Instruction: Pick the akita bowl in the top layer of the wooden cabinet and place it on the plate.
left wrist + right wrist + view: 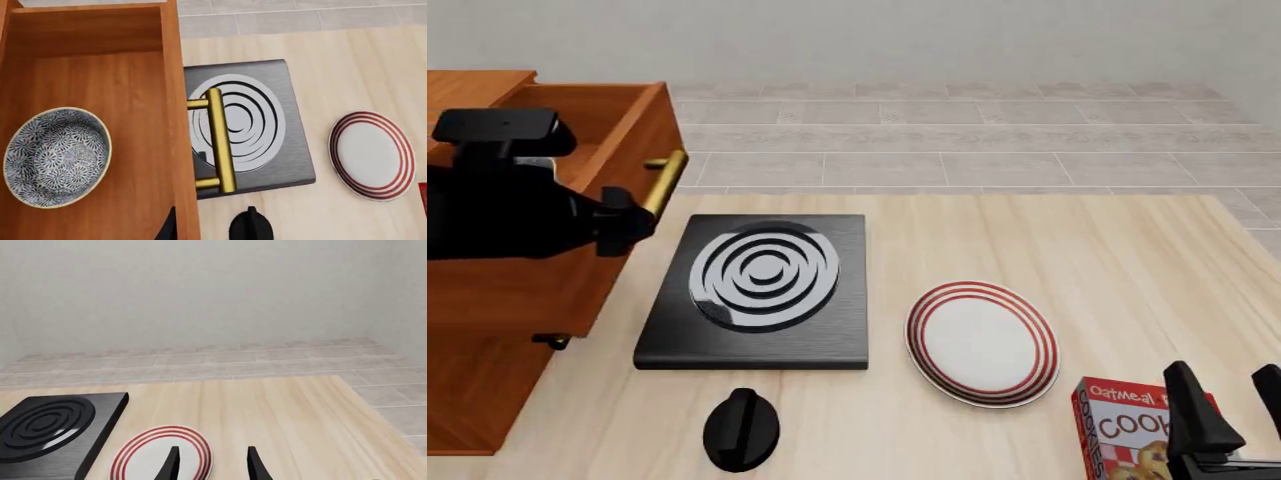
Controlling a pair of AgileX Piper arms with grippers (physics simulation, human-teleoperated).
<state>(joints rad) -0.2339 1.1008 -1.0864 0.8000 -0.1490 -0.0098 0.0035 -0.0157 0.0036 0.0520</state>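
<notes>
Akita bowl [57,157] upright, mouth up, round, no long axis, in open top layer [150,130]. Plate [982,342] at stove's [761,290] 4 o'clock. Left gripper [212,231] fingers apart, empty; right gripper [212,464] likewise.

The top layer [100,75] is smooth reddish wood with a shiny brass handle [220,140]; the akita bowl [57,157] looks glazed; the desk [1121,270] is pale matt wood.

Pale wall [200,290], grey tiled floor [961,150], light wooden table [1121,260]

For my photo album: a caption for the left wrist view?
Speckled bowl waits in the open top drawer, stove and plate beyond.
</notes>
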